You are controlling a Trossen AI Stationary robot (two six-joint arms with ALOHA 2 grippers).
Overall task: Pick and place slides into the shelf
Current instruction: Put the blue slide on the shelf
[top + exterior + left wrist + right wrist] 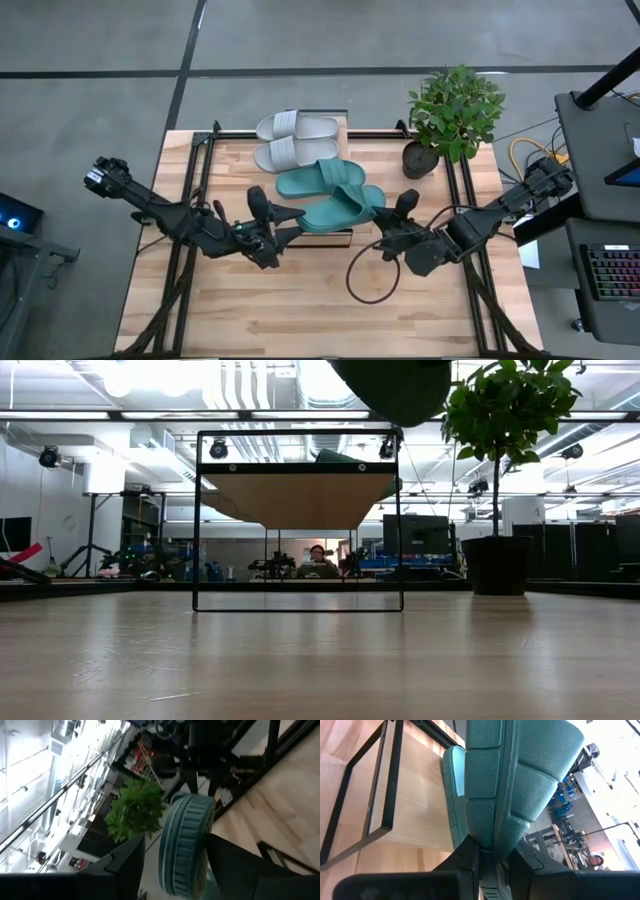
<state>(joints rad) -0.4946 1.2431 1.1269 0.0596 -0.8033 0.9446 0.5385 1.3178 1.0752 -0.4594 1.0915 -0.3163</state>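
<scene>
The shelf stands mid-table, its wood top on a dark frame. Two pale slides lie on its far end, and one teal slide lies behind the held one, its edge showing. The second teal slide hangs over the shelf's near end. My right gripper is shut on its right end. My left gripper is open, a finger on either side of the slide's left end, with a gap on one side. My right gripper pinches the teal slide's end toward the table's right between its two fingers. It comes roughly level from the table's right, along the slide's length. The patterned sole faces the wrist camera. The slide seems lifted above the shelf top.
A potted plant stands at the table's far right corner. A dark cable loop hangs from the right arm. A person sits in the room beyond. Bare tabletop lies toward the near edge.
</scene>
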